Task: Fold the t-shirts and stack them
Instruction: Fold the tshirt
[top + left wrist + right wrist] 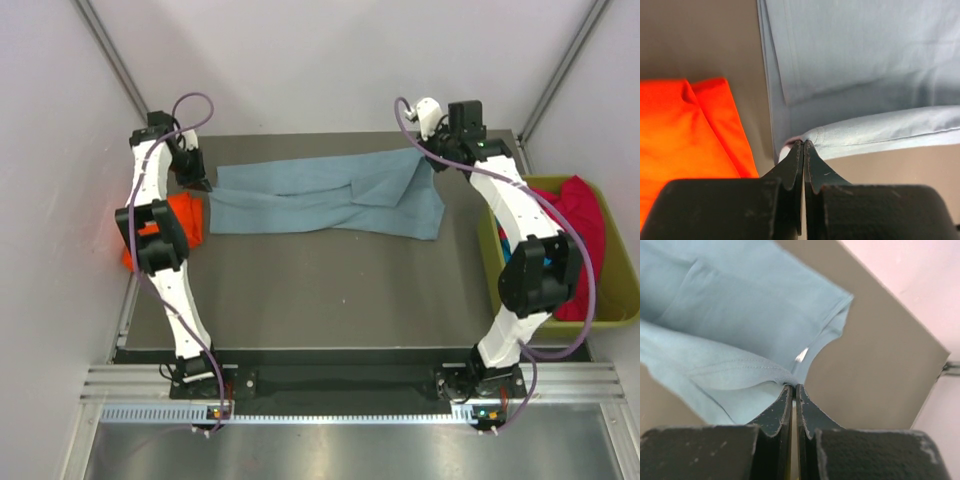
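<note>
White-shelled left arm (181, 300) and right arm (508, 198), black joint housings, looping purple cables (196, 97), matte black scuffed left gripper (803, 143) and right gripper (793, 386).

A robotics lab cell: plain white panels (330, 60) enclose a dark counter (330, 290), and at 6 o'clock a left arm (175, 290) and right arm (510, 330) are bolted to an aluminium rail (130, 385).

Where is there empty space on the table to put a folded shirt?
The big bare patch of table from the grey-blue shirt down to the near edge is free. Crowded: the back, where that shirt stretches across; the left edge, with the orange shirt; the bin on the right, full of clothes.
</note>
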